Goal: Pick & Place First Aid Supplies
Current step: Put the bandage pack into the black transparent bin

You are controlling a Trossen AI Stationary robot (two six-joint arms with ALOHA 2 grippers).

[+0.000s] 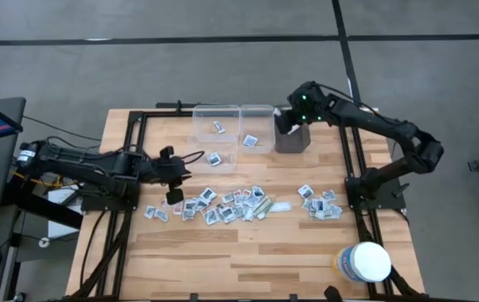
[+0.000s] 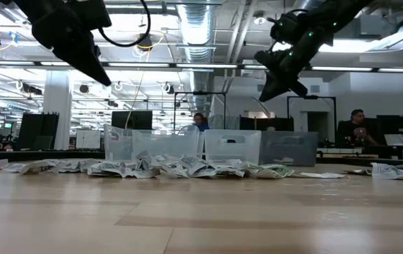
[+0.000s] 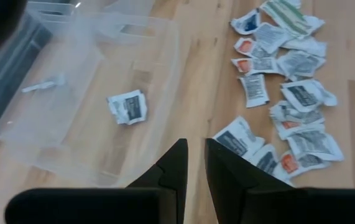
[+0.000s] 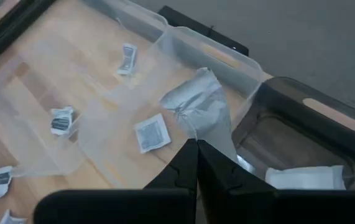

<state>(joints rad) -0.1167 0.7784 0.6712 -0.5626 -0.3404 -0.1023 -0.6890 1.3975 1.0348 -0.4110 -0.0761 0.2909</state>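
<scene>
While hanging over the dark bin (image 4: 301, 134) at the back of the worktop (image 1: 247, 256), right claw (image 4: 197, 144) pinching a crumpled pale wrapper (image 4: 197, 102), presumably sorting long wrappers apart from square packets; below and beside it, two clear bins (image 1: 231, 126) holding a few packets; left claw (image 3: 196, 152) hovering empty with a narrow gap between its tips, just beside the scattered packets (image 1: 226, 205), likely choosing one; wrapper print unreadable; dark bin's floor partly hidden; far packet cluster (image 1: 319, 204) hard to count.
</scene>
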